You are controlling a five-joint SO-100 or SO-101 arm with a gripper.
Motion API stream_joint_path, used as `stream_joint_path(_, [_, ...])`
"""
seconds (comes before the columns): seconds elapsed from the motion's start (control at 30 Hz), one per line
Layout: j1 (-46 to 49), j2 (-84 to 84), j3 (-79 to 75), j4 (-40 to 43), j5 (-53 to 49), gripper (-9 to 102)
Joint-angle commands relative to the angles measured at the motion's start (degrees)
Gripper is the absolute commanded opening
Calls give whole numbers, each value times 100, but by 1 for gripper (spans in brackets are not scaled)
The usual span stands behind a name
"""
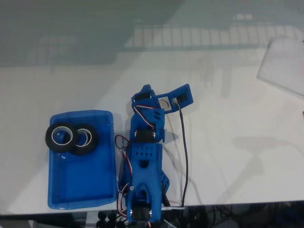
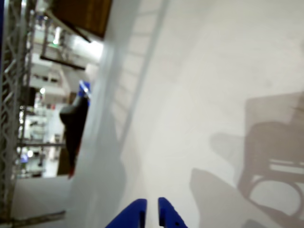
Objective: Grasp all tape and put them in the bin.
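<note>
Two tape rolls lie in the bin; the folded arm's claw sits nearly together, holding nothing.

- The arm is built of bright blue printed plastic — blocky segments, the broad lower one dotted with small holes on its upper face.
- Black servo motors sit between the blue segments at the joints.
- Thin red, white and black wires loop along the arm's left side in the fixed view.
- A single black cable runs down its right side toward the table edge.
- The gripper shows two blue pointed fingertips in the wrist view — a narrow gap between them.
</note>
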Motion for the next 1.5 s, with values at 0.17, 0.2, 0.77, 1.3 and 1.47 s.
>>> stream_joint_path(0.17, [105,26,396,-70,97,0])
stream_joint_path(0.2, [105,26,396,-18,132,0])
stream_joint_path(0.77, [114,26,404,246,202,0])
stream_joint_path(1.3, [114,26,404,246,211,0])
stream_joint_path(1.47, [132,26,404,246,229,0])
